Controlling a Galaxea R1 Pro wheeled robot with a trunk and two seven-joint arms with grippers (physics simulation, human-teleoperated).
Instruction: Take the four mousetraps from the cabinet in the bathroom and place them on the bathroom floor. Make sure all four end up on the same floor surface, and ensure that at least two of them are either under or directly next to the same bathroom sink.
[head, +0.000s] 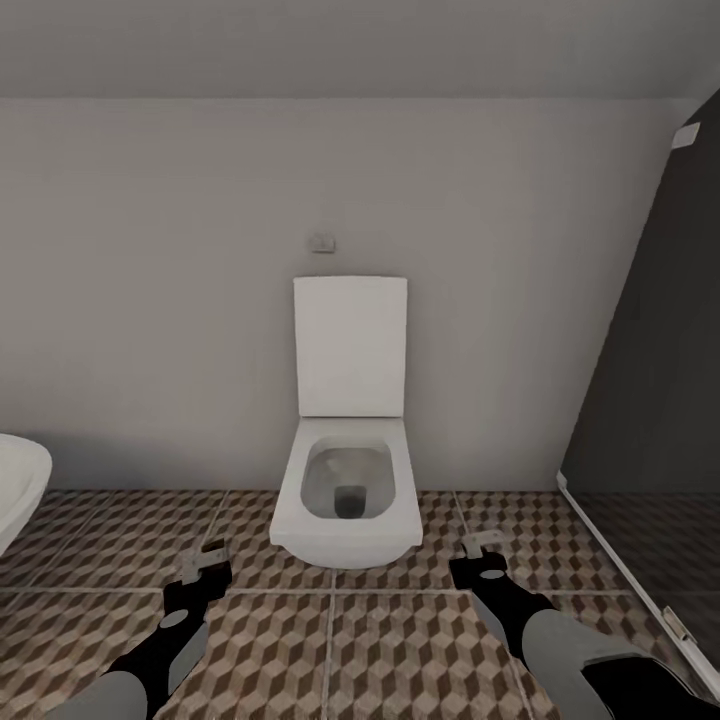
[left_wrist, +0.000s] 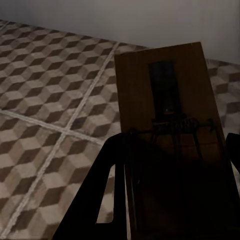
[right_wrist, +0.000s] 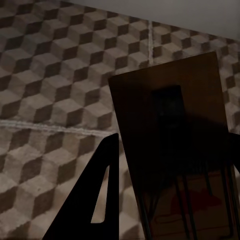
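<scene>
Left gripper (left_wrist: 170, 165) first: my fingers (left_wrist: 100, 190) are clamping a mousetrap (left_wrist: 165, 105), the brown board sticking out past the tips with its dark plate and wire spring facing the wrist camera. It's hanging over the floor (left_wrist: 45, 90), above a crossing of grout lines, with the pale wall just beyond.

Right gripper (right_wrist: 167, 185) is doing the same: its fingers (right_wrist: 92, 200) are pinching a second trap (right_wrist: 170, 115), darker in shadow, with a reddish mark low on the board near the wires. Cube-pattern tile is lying under it too.

Pulling out to the head camera, I'm seeing both arms reaching forward and low. The left gripper (head: 205, 565) is sitting left of the toilet (head: 345, 490) and the right gripper (head: 480, 555) to its right, each trap showing here only as a thin edge at the tips, held clear of the tiles (head: 400, 640).

The toilet is standing dead centre against the grey wall (head: 150, 300), lid up, bowl open, with a small flush plate (head: 321, 242) on the wall above it. At the far left a curved white rim (head: 20, 490) is poking into view; I can't tell what fixture it is. On the right a dark panel (head: 650, 350) is rising from the floor with a pale strip along its base.
</scene>
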